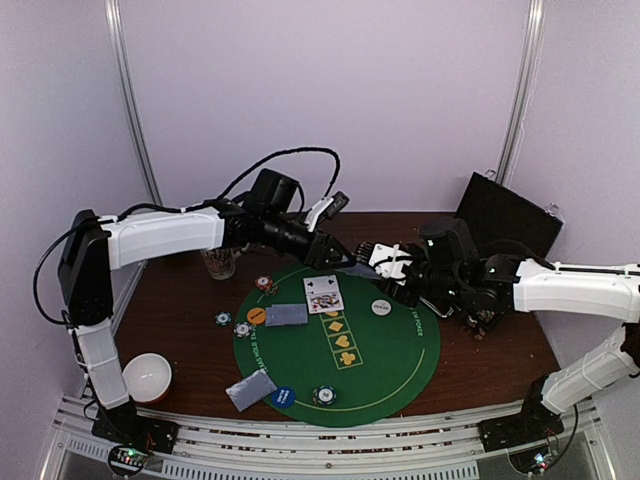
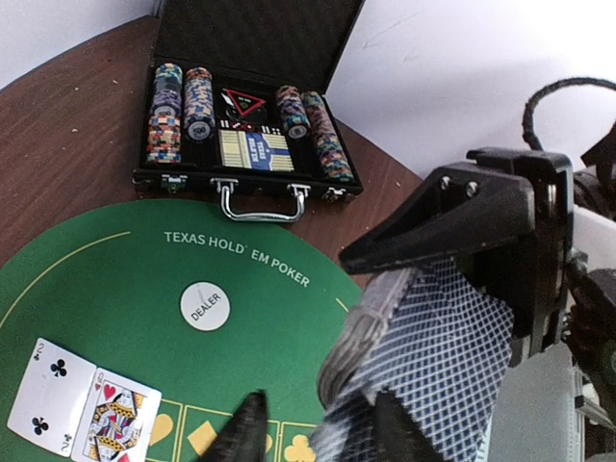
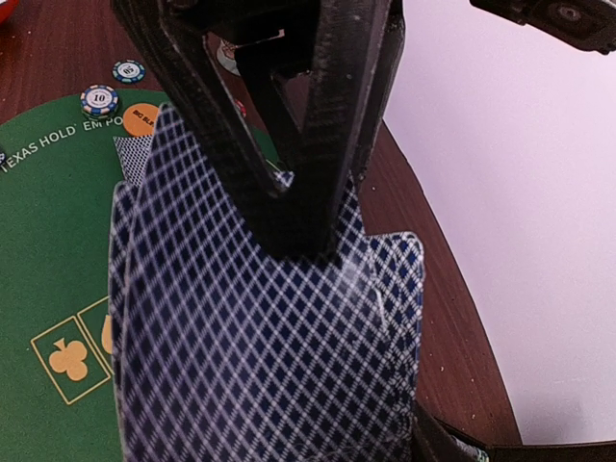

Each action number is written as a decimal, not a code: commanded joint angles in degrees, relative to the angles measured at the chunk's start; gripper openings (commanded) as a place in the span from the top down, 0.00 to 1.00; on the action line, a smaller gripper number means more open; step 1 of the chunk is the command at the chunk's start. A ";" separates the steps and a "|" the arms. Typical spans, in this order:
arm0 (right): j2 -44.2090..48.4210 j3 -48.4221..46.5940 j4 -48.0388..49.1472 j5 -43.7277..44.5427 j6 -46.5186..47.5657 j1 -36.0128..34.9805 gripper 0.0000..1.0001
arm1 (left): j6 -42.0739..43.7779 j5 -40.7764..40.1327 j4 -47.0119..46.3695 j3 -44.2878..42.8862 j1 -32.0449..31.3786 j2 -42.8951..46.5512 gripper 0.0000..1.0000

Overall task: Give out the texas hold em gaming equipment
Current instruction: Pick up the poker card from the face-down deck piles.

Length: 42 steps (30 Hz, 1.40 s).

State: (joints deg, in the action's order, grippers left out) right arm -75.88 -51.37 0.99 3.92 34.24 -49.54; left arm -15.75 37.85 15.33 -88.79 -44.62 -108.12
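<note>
A deck of cards [image 3: 269, 337] is held above the far edge of the green mat [image 1: 400, 370], clamped in the right gripper [image 1: 378, 260]. Its backs are printed with a dark blue diamond lattice on white, and the cards are slightly fanned, with their edges offset. The left gripper [image 2: 320, 428] is placed at the deck's end with 1 finger to each side of it. Whether it is closed on a card cannot be told.

The whole layout is seen only from overhead. 1 face-down card [image 1: 286, 315] lies just beside an orange disc [image 1: 257, 316], and a second face-down card [image 1: 250, 390] lies just beside a blue disc [image 1: 282, 397]. A striped chip [image 1: 243, 329] is seen at the mat's left edge and another chip [image 1: 323, 395] near its front edge. A white bowl [image 1: 147, 375] and a mug [image 1: 218, 262] stand off the mat on the brown table [image 1: 180, 310].

The inside of the open black case [image 2: 250, 115] is shown only by the left wrist view: rows of chips and a boxed deck. The same view shows the white disc marked DEALER [image 2: 205, 306] and 2 face-up cards side by side, a 2 of clubs [image 2: 53, 395] and a queen of hearts [image 2: 115, 416].
</note>
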 commanded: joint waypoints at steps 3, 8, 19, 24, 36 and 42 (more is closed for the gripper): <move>1.26 -0.30 1.93 1.91 -0.14 -0.34 0.53 | 1.72 3.72 0.96 -1.31 0.41 3.02 0.80; 1.43 -0.40 1.45 2.81 0.18 -0.26 0.53 | 4.02 1.73 3.62 -1.03 0.44 4.56 0.93; 1.94 -0.39 1.20 2.23 -0.04 0.66 0.53 | 5.60 2.54 2.01 -0.77 0.68 6.05 1.00; 2.24 -0.52 1.46 1.32 -0.23 0.65 0.53 | 3.36 3.81 -1.08 -0.69 0.68 4.31 1.00; 2.05 -0.83 1.47 1.03 -0.23 0.82 0.53 | 0.52 6.47 -2.94 -2.03 0.07 1.13 0.92; 1.96 -0.67 1.73 0.83 -0.30 0.93 0.53 | 1.17 4.54 -0.98 -3.34 0.10 0.62 0.83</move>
State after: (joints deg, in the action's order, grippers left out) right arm -75.31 -51.40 1.02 5.32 34.35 -48.84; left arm -14.94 42.65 14.96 -89.60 -44.36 -107.24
